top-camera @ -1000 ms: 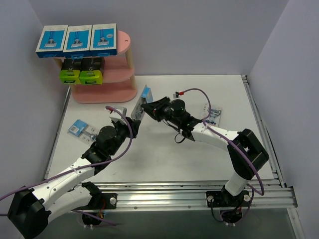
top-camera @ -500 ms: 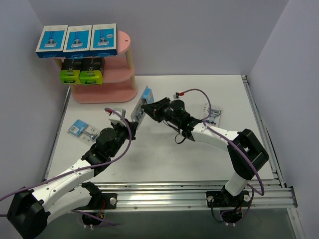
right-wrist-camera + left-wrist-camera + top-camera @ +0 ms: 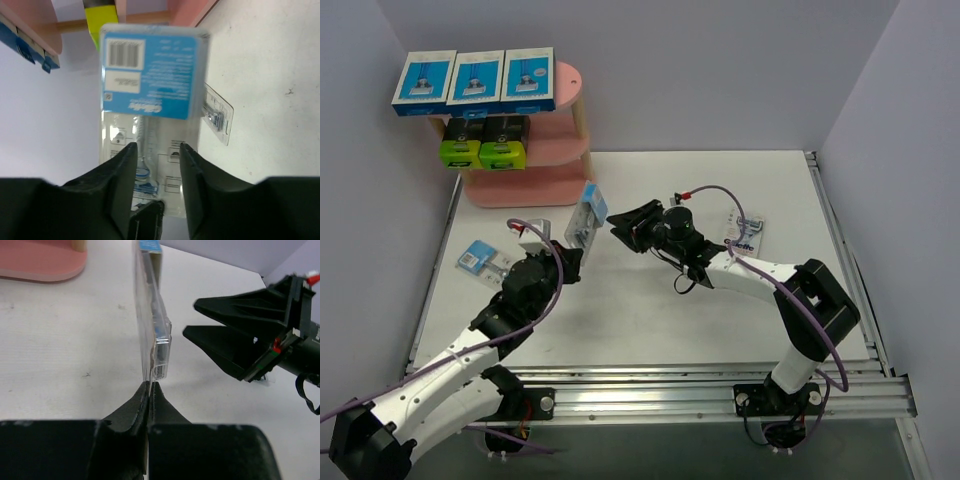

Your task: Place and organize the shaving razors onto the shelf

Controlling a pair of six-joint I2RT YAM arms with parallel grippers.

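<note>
Black left gripper [image 3: 149, 385] pinches the bottom edge of a clear razor pack [image 3: 151, 325], held upright with its long axis rising away, the right gripper [image 3: 190, 316] stands spread just beside it without touching, and the pink shelf [image 3: 545, 188] lies farther back-left, likely nearer the left arm [image 3: 470, 345].

Bright, even, diffuse overhead light in all three views; only soft, faint shadows beneath the arms on the white table [image 3: 650, 310] and under the boards of the shelf [image 3: 535, 188]. Top view sharp edge to edge, without glare. Wrist views: left fingers [image 3: 127, 410] near-black and blurred in the foreground, mild sheen on the clear blister pack [image 3: 150, 330], print slightly soft in the right wrist view.
</note>
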